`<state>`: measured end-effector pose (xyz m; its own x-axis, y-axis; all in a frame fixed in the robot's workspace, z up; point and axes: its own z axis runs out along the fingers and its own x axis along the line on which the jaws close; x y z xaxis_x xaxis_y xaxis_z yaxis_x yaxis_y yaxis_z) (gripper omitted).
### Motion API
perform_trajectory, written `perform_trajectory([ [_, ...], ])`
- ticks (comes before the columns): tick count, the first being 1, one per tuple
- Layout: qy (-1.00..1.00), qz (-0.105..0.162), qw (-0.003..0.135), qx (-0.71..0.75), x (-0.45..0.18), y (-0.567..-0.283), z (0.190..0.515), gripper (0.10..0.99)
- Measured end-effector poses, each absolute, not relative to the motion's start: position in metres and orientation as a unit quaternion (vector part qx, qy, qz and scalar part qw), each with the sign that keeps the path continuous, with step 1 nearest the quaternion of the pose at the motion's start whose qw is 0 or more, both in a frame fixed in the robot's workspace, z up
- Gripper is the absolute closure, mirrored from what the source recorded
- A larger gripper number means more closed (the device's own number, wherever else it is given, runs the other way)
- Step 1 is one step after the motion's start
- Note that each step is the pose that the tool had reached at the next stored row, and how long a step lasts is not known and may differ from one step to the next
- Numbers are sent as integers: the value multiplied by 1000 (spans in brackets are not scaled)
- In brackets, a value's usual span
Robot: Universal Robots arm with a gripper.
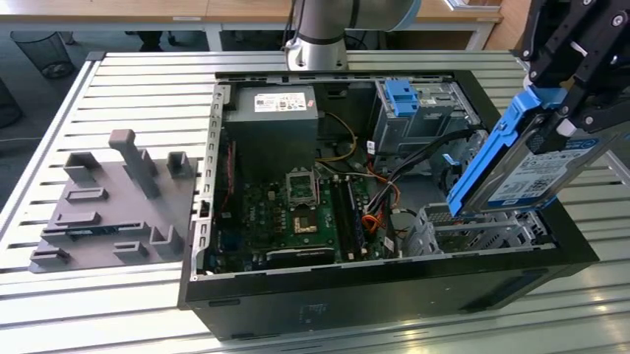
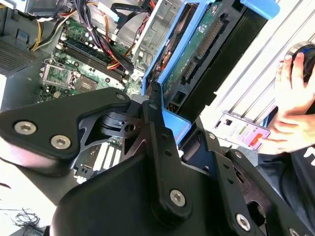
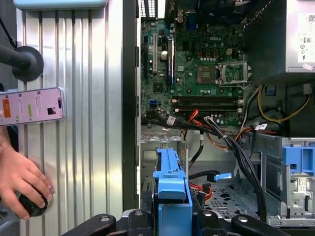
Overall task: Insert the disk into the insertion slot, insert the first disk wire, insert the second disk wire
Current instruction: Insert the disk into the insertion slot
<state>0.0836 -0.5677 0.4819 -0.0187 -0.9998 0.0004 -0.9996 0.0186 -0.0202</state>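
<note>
The gripper [image 1: 569, 110] has its jaws closed on the disk [image 1: 520, 158], clamping the upper end of its blue plastic frame. The disk hangs tilted over the near corner of the open computer case [image 1: 344, 310] on the exterior view's right. Its lower end sits just above the insertion slot [image 1: 471, 234], the low silver cage at that corner, and as far as I can judge it has not entered the mouth yet.

The taller grey bay [image 1: 414, 110] stands farther back on the same side. A bundle of black wires [image 3: 231, 147] runs between the bay and the circuit board [image 1: 305, 214]; none appears plugged into the disk.

The disk looks stiff and probably rather heavy for its size, and a knock could harm it. In the second wrist view its bare green board [image 2: 206, 54] faces outward, so the frame's edges are the sensible place to grip, as now. The smooth plastic may flex or slide a little under the clamp.

Outside the case a person's hand [image 2: 290, 113] rests by a phone [image 2: 241, 132] on the slatted table [image 1: 147, 96]
</note>
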Motion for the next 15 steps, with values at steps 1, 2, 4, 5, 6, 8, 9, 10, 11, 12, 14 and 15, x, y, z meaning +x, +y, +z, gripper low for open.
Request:
perform_trajectory([
  [1, 714, -7, 7, -700, 84, -568, 482, 722],
  [2, 714, -7, 7, -700, 84, -568, 481, 722],
  [4, 714, -7, 7, -700, 84, -568, 481, 722],
  [5, 714, -7, 7, -700, 84, -568, 481, 722],
  [6, 714, -7, 7, -700, 84, -568, 480, 722],
  [8, 714, -7, 7, -700, 84, -568, 480, 722],
  [9, 714, -7, 7, -700, 84, -568, 479, 722],
  [10, 714, -7, 7, -700, 84, -568, 479, 722],
  [11, 714, -7, 7, -700, 84, -568, 479, 722],
  [12, 714, -7, 7, -700, 84, -568, 479, 722],
  [14, 714, -7, 7, -700, 84, -568, 478, 722],
  [15, 714, -7, 7, -700, 83, -568, 478, 722],
])
